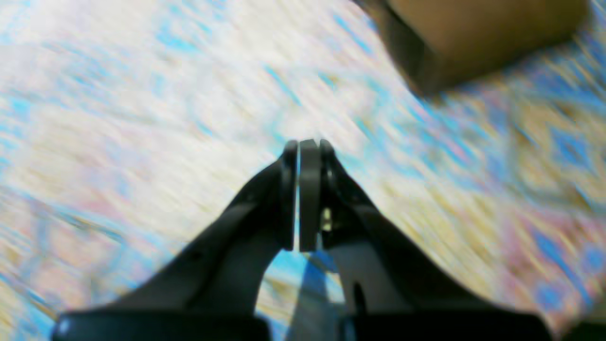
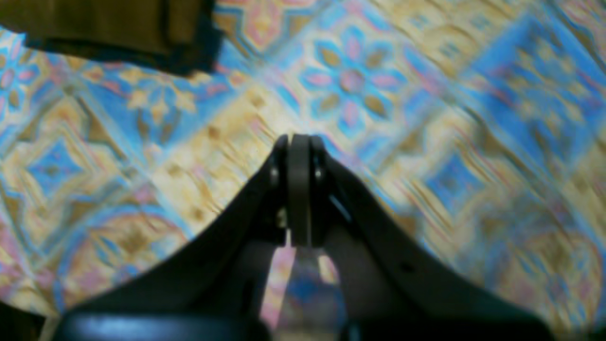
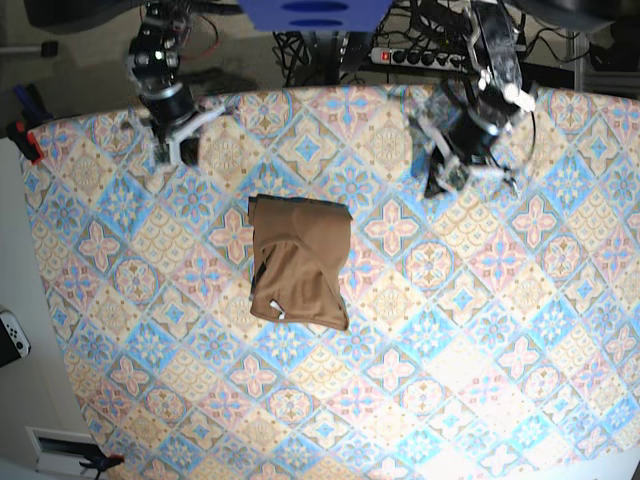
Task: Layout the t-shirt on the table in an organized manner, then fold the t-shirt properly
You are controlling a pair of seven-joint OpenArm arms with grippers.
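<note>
The tan t-shirt (image 3: 300, 262) lies folded into a compact rectangle near the middle of the patterned table (image 3: 450, 350), with a small white tag at its lower edge. My left gripper (image 3: 438, 182) hangs over the table to the shirt's far right, apart from it. In the blurred left wrist view the left gripper (image 1: 305, 144) is shut and empty, with the t-shirt (image 1: 473, 38) at the top right. My right gripper (image 3: 171, 152) is at the far left. The right gripper (image 2: 298, 139) is also shut on nothing, and a t-shirt (image 2: 104, 23) corner sits at the top left.
Behind the table's far edge are a power strip with cables (image 3: 430, 55) and a blue object (image 3: 315, 12). A red clamp (image 3: 30, 145) sits at the table's left edge, and a white controller (image 3: 12, 335) lies beyond it.
</note>
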